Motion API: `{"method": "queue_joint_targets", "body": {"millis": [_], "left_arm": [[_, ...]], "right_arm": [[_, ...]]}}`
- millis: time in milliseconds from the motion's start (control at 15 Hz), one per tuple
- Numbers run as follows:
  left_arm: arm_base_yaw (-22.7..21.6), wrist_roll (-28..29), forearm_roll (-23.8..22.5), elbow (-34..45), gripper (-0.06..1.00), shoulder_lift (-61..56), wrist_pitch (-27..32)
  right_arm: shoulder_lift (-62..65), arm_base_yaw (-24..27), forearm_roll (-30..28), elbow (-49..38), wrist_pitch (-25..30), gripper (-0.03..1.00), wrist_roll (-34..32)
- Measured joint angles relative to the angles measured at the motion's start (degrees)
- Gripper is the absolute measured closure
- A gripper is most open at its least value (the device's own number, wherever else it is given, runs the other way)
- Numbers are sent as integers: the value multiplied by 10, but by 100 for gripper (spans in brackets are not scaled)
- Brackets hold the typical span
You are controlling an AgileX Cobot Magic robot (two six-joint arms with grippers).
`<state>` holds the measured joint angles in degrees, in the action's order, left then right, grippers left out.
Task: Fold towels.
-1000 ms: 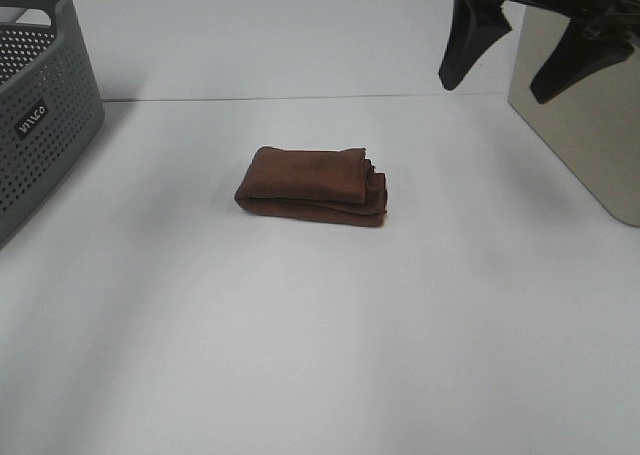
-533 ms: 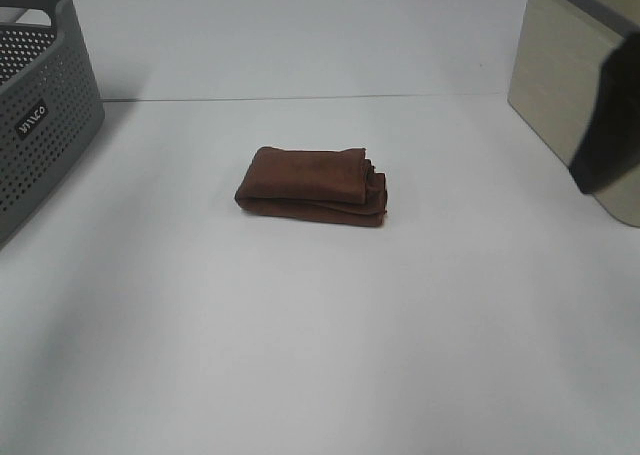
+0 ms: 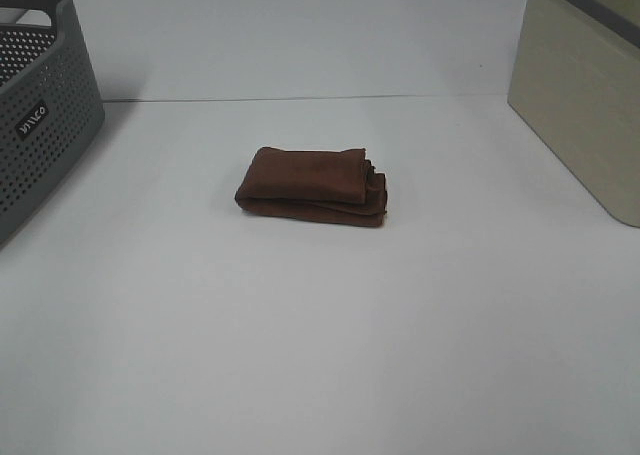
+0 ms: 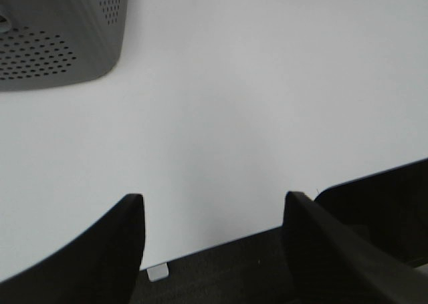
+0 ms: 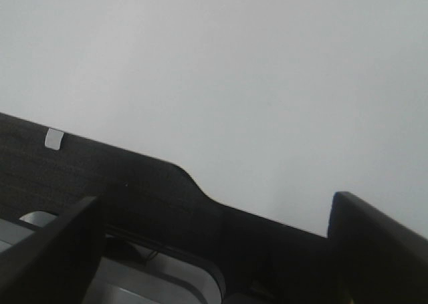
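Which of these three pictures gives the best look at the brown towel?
The exterior high view: the towel lies folded in a compact bundle mid-table, fully visible, stacked edges toward the right. Neither wrist view shows it; the left sees bare table and a gray basket, the right only table and its edge.

White logo on the grey basket [image 3: 45, 115], too blurred to read.

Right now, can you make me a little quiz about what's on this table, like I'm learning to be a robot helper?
1. True or false: the brown towel lies spread out flat.
2. Which container stands on the left of the high view: A) grey basket B) beige bin?
3. Fill in: the left gripper is holding ____.

Key: 1 false, it is folded into a bundle. 2 A. 3 nothing; its jaws are apart, over bare table.
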<state>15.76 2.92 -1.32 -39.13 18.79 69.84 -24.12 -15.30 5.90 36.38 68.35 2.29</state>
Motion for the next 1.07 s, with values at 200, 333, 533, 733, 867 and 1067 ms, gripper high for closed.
{"method": "queue_joint_targets", "body": {"millis": [200, 333, 533, 733, 867, 1067], "left_arm": [[0, -41, 21, 42, 36, -110, 1], [0, -69, 40, 77, 36, -177, -3], [0, -99, 51, 83, 36, -187, -42], [0, -139, 67, 100, 36, -187, -79], [0, -152, 73, 104, 36, -187, -89], [0, -156, 73, 104, 36, -187, -91]], "right_arm": [[109, 0, -2, -36, -1, 12, 12], [196, 0, -2, -52, -16, 12, 32], [220, -1, -3, -58, -37, 12, 55], [220, -1, -5, -66, -56, 12, 57], [220, -1, -7, -71, -64, 12, 58], [220, -1, -7, -74, -69, 12, 62]]}}
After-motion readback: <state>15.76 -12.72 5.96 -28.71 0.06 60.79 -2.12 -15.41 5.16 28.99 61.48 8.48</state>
